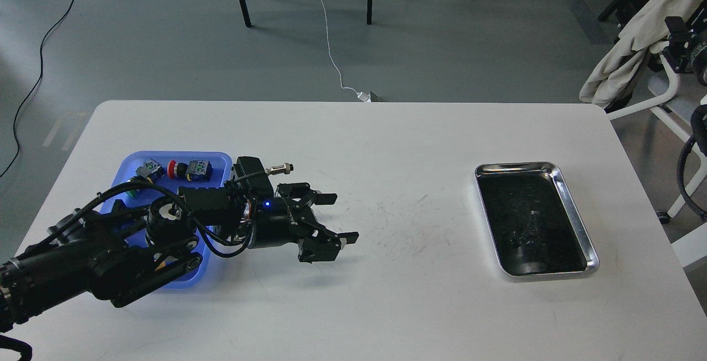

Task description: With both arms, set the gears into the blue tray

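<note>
The blue tray (pixel 126 165) lies at the table's left, half covered by my left arm. My left gripper (pixel 338 217) hovers just right of the tray, low over the white table, its fingers (pixel 326 198) spread open with nothing visible between them. The gears are too small to pick out with certainty; a tiny dark speck (pixel 523 235) inside the steel tray may be one. Only part of my right arm (pixel 690 46) shows at the far right edge, off the table, and its gripper is partly in view.
Push-button switches, one with a red cap (pixel 173 169), sit in the blue tray's far end. A shiny steel tray (pixel 574 206) with a dark inside lies at the right. Scuffed table surface (pixel 409 223) separates the trays. A cloth-draped chair (pixel 629 46) stands beyond the right corner.
</note>
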Motion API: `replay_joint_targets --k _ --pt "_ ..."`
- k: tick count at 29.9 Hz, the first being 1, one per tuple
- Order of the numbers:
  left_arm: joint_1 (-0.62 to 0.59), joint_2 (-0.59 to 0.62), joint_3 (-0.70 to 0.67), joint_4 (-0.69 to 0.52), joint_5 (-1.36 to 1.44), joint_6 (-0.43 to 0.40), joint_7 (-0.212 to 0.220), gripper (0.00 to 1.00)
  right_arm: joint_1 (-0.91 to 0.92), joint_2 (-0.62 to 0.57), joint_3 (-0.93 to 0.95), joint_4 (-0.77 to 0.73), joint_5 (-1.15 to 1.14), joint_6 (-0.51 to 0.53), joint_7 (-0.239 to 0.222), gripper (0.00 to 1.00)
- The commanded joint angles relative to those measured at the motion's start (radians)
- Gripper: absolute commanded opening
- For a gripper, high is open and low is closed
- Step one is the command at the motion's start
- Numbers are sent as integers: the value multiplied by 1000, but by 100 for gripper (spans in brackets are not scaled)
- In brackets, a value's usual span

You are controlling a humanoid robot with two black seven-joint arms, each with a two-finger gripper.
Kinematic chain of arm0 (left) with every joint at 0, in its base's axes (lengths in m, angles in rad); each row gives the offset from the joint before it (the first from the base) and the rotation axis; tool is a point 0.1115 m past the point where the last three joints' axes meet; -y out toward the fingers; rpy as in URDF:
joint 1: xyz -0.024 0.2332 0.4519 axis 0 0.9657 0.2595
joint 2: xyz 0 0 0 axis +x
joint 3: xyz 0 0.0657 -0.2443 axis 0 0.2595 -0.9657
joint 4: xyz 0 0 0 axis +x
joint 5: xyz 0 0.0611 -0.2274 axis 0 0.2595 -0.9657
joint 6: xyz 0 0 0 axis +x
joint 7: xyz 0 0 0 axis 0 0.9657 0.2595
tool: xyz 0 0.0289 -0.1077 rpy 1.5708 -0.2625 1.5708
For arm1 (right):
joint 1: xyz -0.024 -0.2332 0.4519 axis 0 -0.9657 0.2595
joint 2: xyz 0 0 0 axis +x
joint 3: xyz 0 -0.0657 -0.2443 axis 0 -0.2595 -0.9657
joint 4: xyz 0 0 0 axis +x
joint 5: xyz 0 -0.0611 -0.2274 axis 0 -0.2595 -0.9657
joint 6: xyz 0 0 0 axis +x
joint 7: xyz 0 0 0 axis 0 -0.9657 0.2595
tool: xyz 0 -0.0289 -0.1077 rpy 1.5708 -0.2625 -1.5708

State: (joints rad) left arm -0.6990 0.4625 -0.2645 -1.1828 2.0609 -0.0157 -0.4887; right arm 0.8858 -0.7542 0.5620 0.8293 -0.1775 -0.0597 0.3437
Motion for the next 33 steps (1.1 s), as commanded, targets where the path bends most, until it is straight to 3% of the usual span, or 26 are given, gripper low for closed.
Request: replay_joint_targets --k 1,6,33 --pt "4 8 2 0 1 14 0 99 -1 -2 -13 -6 0 -2 11 99" --pt "27 12 1 5 4 16 0 99 -18 0 -99 -15 -5 -23 -61 99" --pt "116 -4 2 147 22 137 0 98 -113 18 -91 -44 7 -51 -71 99"
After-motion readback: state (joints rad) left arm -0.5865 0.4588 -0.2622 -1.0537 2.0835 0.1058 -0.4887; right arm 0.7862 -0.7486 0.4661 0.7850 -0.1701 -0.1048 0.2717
